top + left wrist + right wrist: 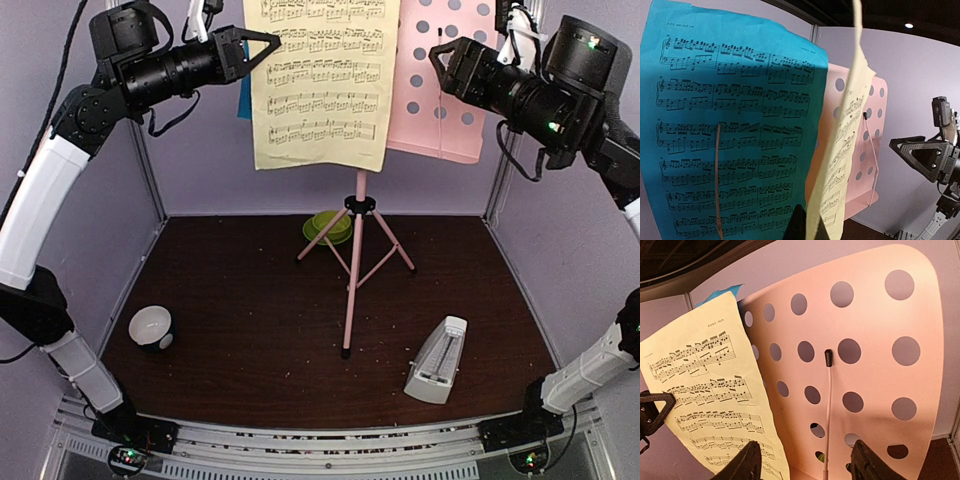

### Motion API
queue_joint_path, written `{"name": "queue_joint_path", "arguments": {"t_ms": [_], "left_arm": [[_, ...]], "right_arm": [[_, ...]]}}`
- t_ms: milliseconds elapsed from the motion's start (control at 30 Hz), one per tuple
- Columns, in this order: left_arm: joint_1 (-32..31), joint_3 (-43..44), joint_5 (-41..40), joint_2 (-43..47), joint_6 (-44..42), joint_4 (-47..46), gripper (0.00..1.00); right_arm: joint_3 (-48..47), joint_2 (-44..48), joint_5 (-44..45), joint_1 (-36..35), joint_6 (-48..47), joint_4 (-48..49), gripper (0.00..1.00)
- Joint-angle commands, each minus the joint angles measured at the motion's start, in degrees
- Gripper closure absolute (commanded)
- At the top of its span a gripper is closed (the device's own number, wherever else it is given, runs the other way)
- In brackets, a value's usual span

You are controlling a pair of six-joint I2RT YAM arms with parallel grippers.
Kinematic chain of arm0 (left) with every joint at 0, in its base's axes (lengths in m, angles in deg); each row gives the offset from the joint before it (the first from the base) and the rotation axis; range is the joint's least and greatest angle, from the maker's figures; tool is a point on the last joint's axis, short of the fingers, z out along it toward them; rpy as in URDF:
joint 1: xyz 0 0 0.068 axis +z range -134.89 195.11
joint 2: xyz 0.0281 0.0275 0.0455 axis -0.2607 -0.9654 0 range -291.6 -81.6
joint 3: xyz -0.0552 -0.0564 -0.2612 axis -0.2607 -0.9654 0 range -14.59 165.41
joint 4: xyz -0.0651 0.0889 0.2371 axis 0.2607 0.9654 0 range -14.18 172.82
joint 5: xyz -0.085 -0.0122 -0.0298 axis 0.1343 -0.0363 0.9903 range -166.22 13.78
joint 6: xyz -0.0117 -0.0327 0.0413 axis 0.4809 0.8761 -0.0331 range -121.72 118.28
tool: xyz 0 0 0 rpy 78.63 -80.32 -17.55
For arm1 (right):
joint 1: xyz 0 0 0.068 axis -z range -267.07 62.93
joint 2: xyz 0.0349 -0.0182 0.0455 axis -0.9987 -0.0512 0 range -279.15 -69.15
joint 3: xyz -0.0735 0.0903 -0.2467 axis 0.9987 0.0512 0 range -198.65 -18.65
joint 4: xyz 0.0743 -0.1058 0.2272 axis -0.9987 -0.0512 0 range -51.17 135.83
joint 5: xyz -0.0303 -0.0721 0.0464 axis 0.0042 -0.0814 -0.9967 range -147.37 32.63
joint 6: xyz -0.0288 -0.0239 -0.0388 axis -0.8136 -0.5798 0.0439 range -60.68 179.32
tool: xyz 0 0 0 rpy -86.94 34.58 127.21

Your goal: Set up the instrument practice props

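The pink tripod music stand [352, 280] stands mid-table, its perforated desk [445, 110] up at the top. A pale-yellow music sheet [322, 85] hangs in front of the desk's left half. Only a sliver of the blue sheet [242, 105] shows behind it. My left gripper [265, 42] is shut on the yellow sheet's left edge; in the left wrist view the yellow sheet [842, 150] runs edge-on between the jaws [812, 225], with the blue sheet [730, 130] to its left. My right gripper [440, 55] is open and empty, facing the desk [865, 340] and its wire page holder [828, 405]. The white metronome [437, 360] stands front right.
A green cup and saucer [328, 226] sit behind the stand's legs. A small white-and-black bowl [151, 327] sits front left. Grey walls with metal posts [150, 170] enclose the dark brown table [250, 300].
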Motion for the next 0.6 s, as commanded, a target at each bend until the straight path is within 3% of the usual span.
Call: {"name": "queue_joint_path", "arguments": {"t_ms": [0,267,567], "left_arm": [[1.8,2.9,0.9,-1.4,0.2,-4.9,1.00],[2.5,9.4,3.7,-6.3,-0.6,-9.3,1.00],[2.5,8.7,1.4,-7.0,-3.0,-15.7,1.00]], "right_arm": [[-1.5,-1.8,8.0,1.4,0.5,3.8,0.40],[-1.8,-4.4,6.6,4.1,5.4,3.7,0.53],[2.2,-3.1,2.1,4.5,4.2,7.7,0.78]]}}
